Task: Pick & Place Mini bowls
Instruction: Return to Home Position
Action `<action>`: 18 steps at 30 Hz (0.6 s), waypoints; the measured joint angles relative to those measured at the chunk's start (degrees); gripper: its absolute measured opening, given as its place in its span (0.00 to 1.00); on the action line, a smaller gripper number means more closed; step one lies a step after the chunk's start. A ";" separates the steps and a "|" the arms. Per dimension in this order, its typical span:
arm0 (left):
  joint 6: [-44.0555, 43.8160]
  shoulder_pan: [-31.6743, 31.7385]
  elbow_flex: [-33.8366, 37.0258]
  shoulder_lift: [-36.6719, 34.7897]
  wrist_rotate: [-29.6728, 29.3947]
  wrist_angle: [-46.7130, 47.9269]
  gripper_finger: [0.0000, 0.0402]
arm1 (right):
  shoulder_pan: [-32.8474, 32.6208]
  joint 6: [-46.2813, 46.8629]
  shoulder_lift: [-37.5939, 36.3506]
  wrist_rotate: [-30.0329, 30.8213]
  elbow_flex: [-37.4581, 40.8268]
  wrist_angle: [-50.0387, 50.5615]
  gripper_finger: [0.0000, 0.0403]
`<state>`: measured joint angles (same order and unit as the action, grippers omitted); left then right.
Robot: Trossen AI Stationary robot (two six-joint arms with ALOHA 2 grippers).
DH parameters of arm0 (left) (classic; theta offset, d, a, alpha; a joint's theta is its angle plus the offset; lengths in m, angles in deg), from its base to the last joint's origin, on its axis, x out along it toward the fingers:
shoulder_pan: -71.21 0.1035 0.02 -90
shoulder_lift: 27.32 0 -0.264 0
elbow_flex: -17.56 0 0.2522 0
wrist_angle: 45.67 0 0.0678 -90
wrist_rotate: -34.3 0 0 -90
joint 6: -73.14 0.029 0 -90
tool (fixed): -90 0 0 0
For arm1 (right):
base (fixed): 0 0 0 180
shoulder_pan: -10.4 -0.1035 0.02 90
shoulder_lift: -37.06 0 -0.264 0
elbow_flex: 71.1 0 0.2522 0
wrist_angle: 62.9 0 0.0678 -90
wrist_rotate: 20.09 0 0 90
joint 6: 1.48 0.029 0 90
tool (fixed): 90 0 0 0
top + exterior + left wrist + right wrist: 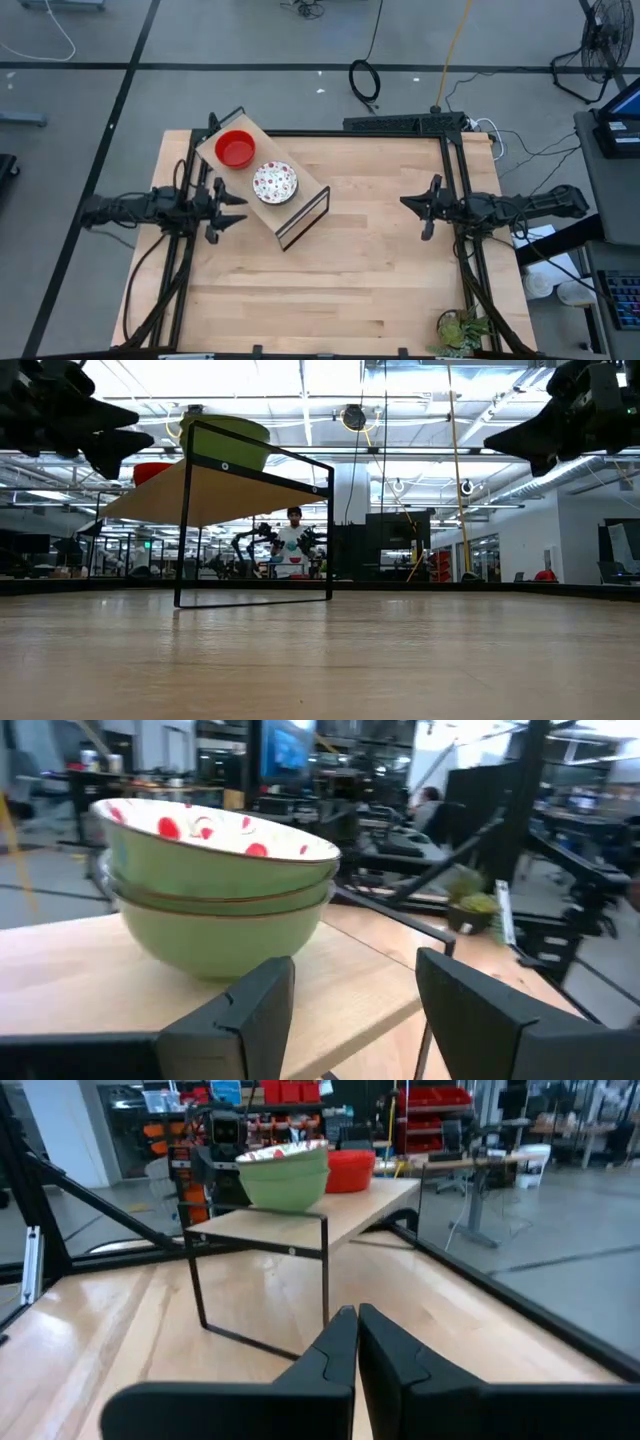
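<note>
A raised wooden shelf on a black wire frame [300,215] stands at the table's far left. Two stacks of mini bowls sit on it by their bases: plain red ones [235,149] and ones that are white with red speckles inside [274,182] and green outside [215,905]. My left gripper [238,210] hovers open just left of the shelf, level with the speckled stack, touching nothing; its fingers [255,1005] point at that stack. My right gripper [404,203] hangs shut above the table's right half, far from the shelf [300,1220].
A small green plant [460,330] sits at the table's near right corner. Bare wooden tabletop [360,290] spans the middle and near side. The shelf's black frame legs [182,525] stand on the table. A person [292,545] stands far off in the room.
</note>
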<state>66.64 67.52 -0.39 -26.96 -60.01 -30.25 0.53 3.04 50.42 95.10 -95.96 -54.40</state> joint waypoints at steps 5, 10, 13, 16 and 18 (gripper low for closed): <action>1.34 -12.81 0.00 1.16 -10.26 -0.04 0.53 | 0.02 -3.58 -2.09 -2.62 0.03 -0.09 0.00; 4.23 -21.26 0.00 4.01 -14.31 -1.87 0.53 | 0.02 -6.26 -3.14 -6.73 0.03 -0.11 0.00; 7.96 -22.96 0.00 4.68 -15.35 -1.45 0.53 | 0.02 -8.48 -3.14 -13.00 0.03 0.37 0.00; 6.91 -23.50 0.00 5.18 -13.63 -0.49 0.53 | -0.02 -9.52 -3.05 -16.48 0.92 -0.61 0.00; 5.83 -23.48 0.00 5.44 -13.19 -2.23 0.53 | 0.02 -9.34 -3.17 -15.35 1.73 -1.70 0.00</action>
<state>72.47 44.03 -0.39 -21.51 -73.20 -32.48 0.55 -6.30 47.25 79.76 -94.23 -56.11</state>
